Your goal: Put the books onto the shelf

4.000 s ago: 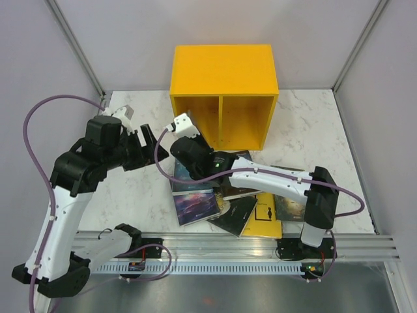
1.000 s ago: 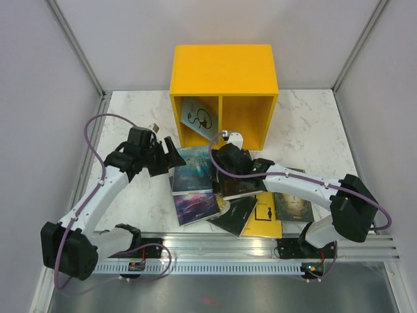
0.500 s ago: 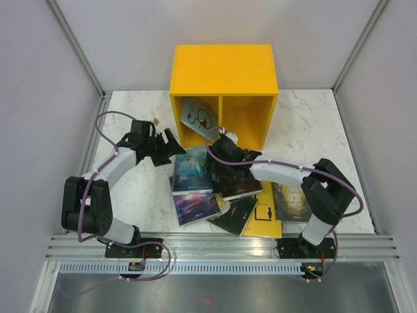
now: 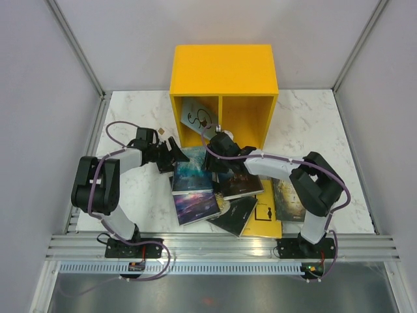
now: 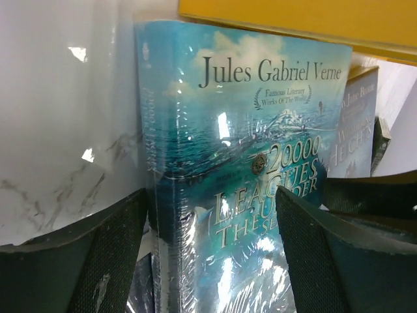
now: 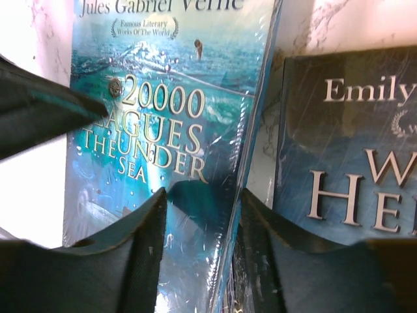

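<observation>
The yellow shelf (image 4: 221, 72) stands at the back, with a light blue cat book (image 4: 197, 119) leaning in its left compartment. A teal book (image 4: 191, 171) (image 5: 247, 163) (image 6: 163, 117) lies flat in front of it. My left gripper (image 4: 172, 155) (image 5: 210, 195) is open and straddles the teal book's spine edge. From the other side, my right gripper (image 4: 212, 163) (image 6: 203, 195) is open, and the teal book's right edge stands between its fingers (image 6: 133, 254). More books lie alongside: a dark one (image 4: 241, 184) (image 6: 352, 150), a purple one (image 4: 195, 205), a black one (image 4: 233, 216) and a yellow one (image 4: 266, 218).
A greenish book (image 4: 291, 202) lies at the right of the pile. The marble table (image 4: 306, 127) ends at a metal rail (image 4: 221, 246) in front, and grey walls close in on both sides. The shelf's right compartment (image 4: 244, 120) holds nothing.
The light blue book went into the left compartment. Both arms then dropped low to the teal book, and the right jaws have narrowed around its edge over the last second.
</observation>
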